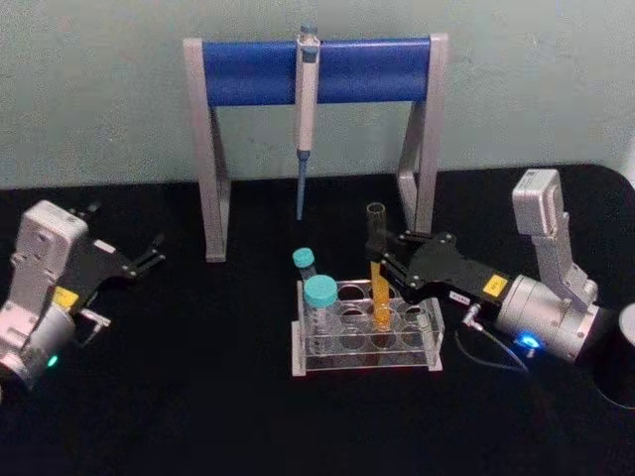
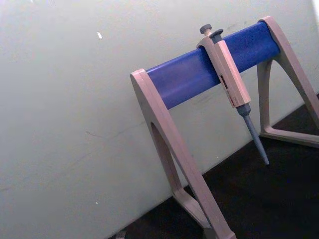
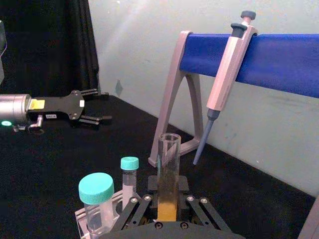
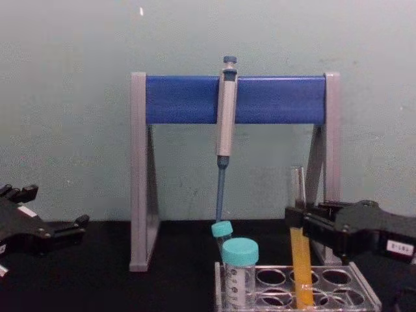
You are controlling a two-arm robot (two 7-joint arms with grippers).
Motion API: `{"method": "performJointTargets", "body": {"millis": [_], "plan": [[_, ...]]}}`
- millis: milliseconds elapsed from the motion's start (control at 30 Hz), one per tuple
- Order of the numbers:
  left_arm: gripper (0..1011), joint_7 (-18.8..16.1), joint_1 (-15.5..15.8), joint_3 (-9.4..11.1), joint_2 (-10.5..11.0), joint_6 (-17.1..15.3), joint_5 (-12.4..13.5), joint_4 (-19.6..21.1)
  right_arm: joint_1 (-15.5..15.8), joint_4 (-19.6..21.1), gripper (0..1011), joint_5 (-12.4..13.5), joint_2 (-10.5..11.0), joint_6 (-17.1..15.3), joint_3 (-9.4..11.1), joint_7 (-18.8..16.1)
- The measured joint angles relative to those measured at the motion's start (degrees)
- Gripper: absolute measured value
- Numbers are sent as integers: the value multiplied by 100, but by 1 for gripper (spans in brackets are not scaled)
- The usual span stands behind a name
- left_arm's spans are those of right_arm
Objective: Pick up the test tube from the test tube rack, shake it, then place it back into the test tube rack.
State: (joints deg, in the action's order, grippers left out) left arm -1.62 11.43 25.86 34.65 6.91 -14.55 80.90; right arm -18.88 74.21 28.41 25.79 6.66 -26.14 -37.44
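The right gripper [image 1: 381, 254] is clamped around the test tube [image 1: 380, 296], which stands nearly upright (orange-yellow liquid in its lower half) in a hole of the test tube rack [image 1: 429, 342]. The left gripper [image 1: 151, 254] sits well apart at the left, fingers spread.

The right claw [image 4: 300, 225] covers a band of the test tube [image 4: 298, 188] at mid-height in the chest view. Whether the tube's base touches the floor of the test tube rack [image 4: 367, 289] cannot be told. The rack's front runs off that view at 5 o'clock. In the right wrist view the claw's body hides the tube's lower end. The left claw [image 1: 156, 250] has its arm cropped at 8 o'clock in the head view. The small teal-capped tube [image 4: 221, 229] stands partly behind the larger one [image 4: 240, 260].
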Motion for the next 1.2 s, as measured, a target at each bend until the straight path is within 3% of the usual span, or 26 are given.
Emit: {"method": "performJointTargets", "body": {"millis": [900, 1033, 1100, 1200], "plan": [[1001, 0, 0, 0, 0, 0, 0, 0, 9, 11, 235, -1, 3, 10, 6, 7], [1001, -1, 0, 0, 0, 0, 0, 0, 10, 11, 291, -1, 3, 12, 7, 7], [1001, 0, 0, 0, 0, 0, 0, 0, 10, 11, 416, 0, 3, 13, 7, 7], [1001, 0, 0, 0, 0, 0, 0, 0, 9, 11, 487, 0, 2, 15, 7, 7]]}}
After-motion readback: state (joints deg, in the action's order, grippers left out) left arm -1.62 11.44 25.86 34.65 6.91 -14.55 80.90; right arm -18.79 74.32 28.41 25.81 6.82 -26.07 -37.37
